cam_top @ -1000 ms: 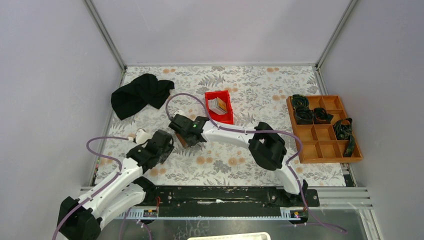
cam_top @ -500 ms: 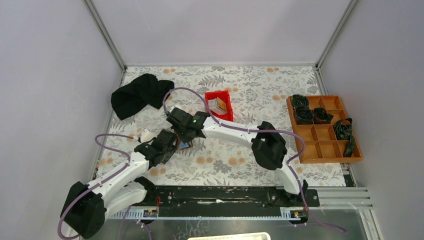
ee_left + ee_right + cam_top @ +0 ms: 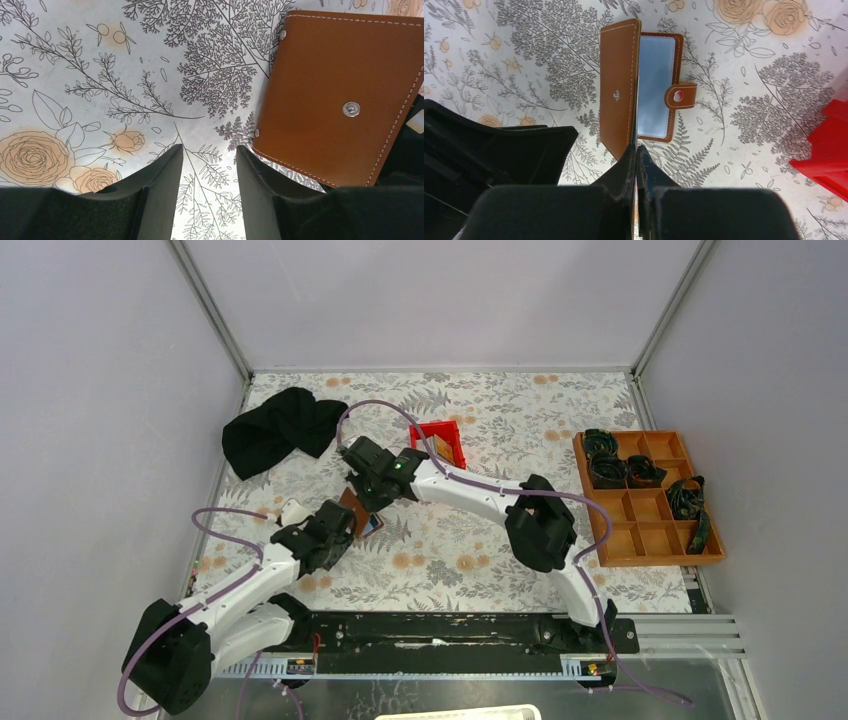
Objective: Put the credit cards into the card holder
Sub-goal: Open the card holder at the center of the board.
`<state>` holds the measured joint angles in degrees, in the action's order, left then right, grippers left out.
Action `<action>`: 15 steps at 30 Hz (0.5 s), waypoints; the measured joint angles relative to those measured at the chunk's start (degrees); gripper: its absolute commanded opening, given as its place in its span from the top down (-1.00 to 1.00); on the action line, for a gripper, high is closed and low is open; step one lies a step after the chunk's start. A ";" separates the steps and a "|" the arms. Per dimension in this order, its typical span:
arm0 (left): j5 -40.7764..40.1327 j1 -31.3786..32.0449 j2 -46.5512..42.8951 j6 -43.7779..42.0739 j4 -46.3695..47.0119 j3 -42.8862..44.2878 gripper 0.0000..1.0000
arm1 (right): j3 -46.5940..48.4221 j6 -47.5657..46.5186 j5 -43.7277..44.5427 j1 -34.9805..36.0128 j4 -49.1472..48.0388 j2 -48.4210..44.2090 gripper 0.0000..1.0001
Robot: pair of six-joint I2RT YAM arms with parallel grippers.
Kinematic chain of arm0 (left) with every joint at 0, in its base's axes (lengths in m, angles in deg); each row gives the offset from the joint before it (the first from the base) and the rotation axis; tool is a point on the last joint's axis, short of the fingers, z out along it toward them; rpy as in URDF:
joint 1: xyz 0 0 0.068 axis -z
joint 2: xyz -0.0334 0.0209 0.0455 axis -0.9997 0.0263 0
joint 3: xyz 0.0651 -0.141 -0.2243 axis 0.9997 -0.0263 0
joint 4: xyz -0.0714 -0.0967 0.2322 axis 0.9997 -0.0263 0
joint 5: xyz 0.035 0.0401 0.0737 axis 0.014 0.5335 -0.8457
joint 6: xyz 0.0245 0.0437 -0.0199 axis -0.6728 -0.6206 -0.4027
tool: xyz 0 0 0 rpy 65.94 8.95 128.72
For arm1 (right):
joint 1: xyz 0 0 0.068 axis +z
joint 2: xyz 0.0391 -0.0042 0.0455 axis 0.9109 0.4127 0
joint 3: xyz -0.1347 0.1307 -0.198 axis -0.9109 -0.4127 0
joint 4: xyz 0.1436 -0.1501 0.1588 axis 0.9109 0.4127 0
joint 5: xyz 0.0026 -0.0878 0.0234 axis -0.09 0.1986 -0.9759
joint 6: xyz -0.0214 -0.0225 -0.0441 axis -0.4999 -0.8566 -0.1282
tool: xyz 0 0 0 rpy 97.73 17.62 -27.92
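The brown card holder (image 3: 618,85) lies on the flowered cloth, its cover raised on edge. My right gripper (image 3: 636,152) is shut on the cover's lower edge. The inner side shows a light blue face (image 3: 655,82), card or pocket I cannot tell, and a tab clasp (image 3: 680,95). In the top view the card holder (image 3: 353,512) sits between both grippers. My left gripper (image 3: 209,165) is open and empty just left of the card holder (image 3: 345,90), not touching it. A stack of cards (image 3: 436,448) shows in the red bin (image 3: 447,432), partly hidden by the right arm.
A black cloth (image 3: 278,428) lies at the back left. An orange-brown compartment tray (image 3: 650,530) with black items stands at the right. The red bin's corner (image 3: 824,150) is close to the right of my right gripper. Walls close in both sides.
My right gripper has moved back and up, lifting the card holder's cover open. My left arm has come down a little.
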<state>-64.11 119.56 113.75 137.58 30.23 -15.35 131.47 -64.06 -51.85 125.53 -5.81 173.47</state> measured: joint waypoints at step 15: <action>-2.47 -0.28 1.60 0.94 -1.46 -0.07 -0.05 | -8.37 3.02 -11.15 -3.56 -9.29 0.76 1.00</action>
<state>-66.58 119.28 115.35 138.52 28.77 -15.41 123.10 -61.04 -63.00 121.96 -15.10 174.23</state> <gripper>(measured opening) 0.523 0.017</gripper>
